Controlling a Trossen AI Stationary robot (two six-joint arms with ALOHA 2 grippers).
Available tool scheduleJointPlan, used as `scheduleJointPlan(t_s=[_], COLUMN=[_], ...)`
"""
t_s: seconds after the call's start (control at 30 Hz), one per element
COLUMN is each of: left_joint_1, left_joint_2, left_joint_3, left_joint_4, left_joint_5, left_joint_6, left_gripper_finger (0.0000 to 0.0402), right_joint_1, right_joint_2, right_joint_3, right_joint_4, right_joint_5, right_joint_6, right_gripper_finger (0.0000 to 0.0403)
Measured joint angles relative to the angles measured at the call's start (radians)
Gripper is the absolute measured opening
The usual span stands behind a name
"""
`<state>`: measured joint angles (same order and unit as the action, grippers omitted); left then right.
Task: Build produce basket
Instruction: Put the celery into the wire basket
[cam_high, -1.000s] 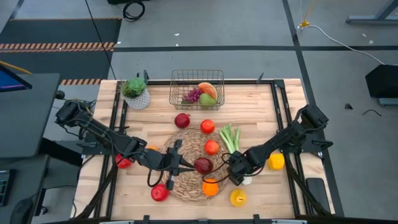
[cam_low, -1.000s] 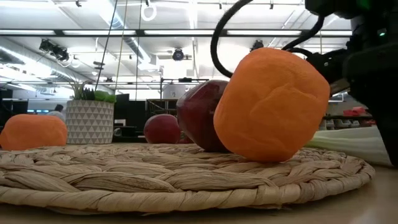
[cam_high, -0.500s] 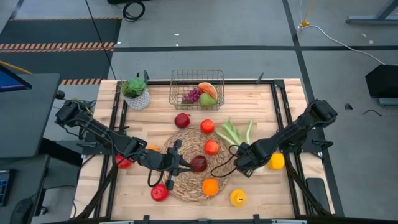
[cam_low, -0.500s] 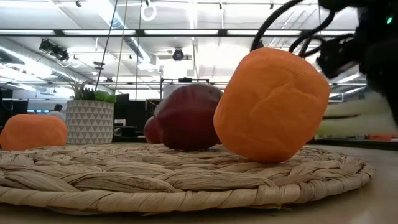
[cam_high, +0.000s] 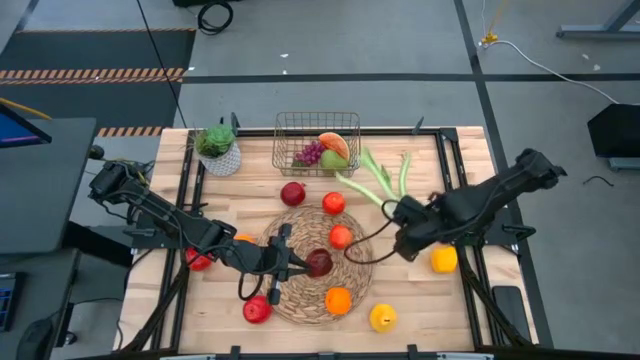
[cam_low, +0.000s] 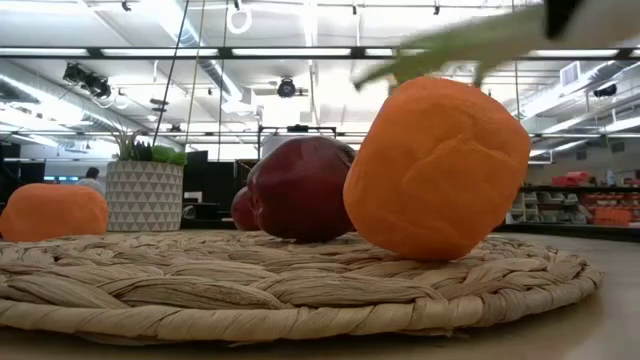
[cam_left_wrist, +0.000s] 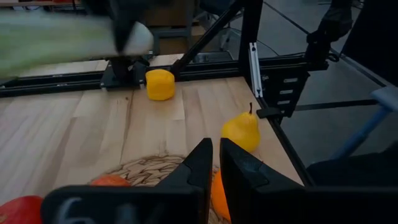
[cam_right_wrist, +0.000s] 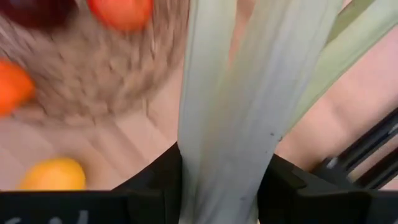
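Pale wood planks make up the table (cam_high: 455, 300), which is framed by dark rails and set on a grey floor; a hall with ceiling lights and shelving is seen beyond it in the low view. A round woven mat (cam_high: 300, 295) is laid near the table's middle, and a dark red apple (cam_high: 319, 262), an orange (cam_high: 338, 300) and two red fruits are carried on it. More produce is scattered on the bare wood: a red apple (cam_high: 293, 193) between mat and basket, a red fruit by the mat's front edge, a yellow block-shaped piece (cam_high: 444, 260) and a yellow pear (cam_high: 382, 318) to the right.

At the far edge the wire basket (cam_high: 288, 128) is placed, with grapes (cam_high: 309, 154), a watermelon slice (cam_high: 334, 143) and a green pear (cam_high: 334, 160) inside. A white pot (cam_high: 224, 160) with a plant is stood just beside it.

The leek (cam_high: 372, 180) is held off the table, clamped at its white end by the right gripper (cam_high: 409, 222), its green leaves pointed at the basket's right side. The left gripper (cam_high: 296, 266) is kept over the mat with its fingers nearly together, empty, just beside the dark apple.
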<state>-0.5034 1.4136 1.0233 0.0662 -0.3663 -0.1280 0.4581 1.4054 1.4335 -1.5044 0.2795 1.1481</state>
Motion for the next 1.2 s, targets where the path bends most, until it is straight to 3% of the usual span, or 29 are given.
scheduleJointPlan(t_s=[0.13,0.27,0.37,0.47,0.6,0.7,1.0,1.2], left_joint_1=[0.000,0.001,0.003,0.002,-0.005,-0.007,0.003,0.023], left_joint_2=[0.000,-0.001,-0.021,-0.048,-0.070,-0.072,-0.103,-0.121], left_joint_3=[0.000,0.000,0.000,0.001,0.001,0.001,0.001,0.001], left_joint_4=[0.000,0.000,-0.003,0.000,0.001,-0.008,0.013,0.011], left_joint_5=[0.000,0.000,-0.017,-0.104,-0.185,-0.226,-0.261,-0.266], left_joint_6=[0.007,0.016,0.016,0.008,0.019,0.052,0.167,0.243], left_gripper_finger=[0.0039,0.0039,0.0038,0.0039,0.0039,0.0038,0.0039,0.0038], right_joint_1=[-0.026,-0.081,-0.148,-0.234,-0.367,-0.479,-0.759,-0.880], right_joint_2=[-0.001,0.001,0.001,0.002,0.002,0.002,0.020,0.134], right_joint_3=[0.114,0.161,0.168,0.167,0.145,0.124,0.003,-0.011], right_joint_4=[0.016,0.137,0.255,0.374,0.481,0.546,0.875,0.935], right_joint_5=[0.200,0.377,0.450,0.466,0.432,0.349,-0.001,-0.081], right_joint_6=[-0.169,-0.496,-0.735,-0.903,-1.055,-1.149,-1.426,-1.518], right_gripper_finger=[0.0155,0.0155,0.0155,0.0155,0.0155,0.0155,0.0155,0.0155])
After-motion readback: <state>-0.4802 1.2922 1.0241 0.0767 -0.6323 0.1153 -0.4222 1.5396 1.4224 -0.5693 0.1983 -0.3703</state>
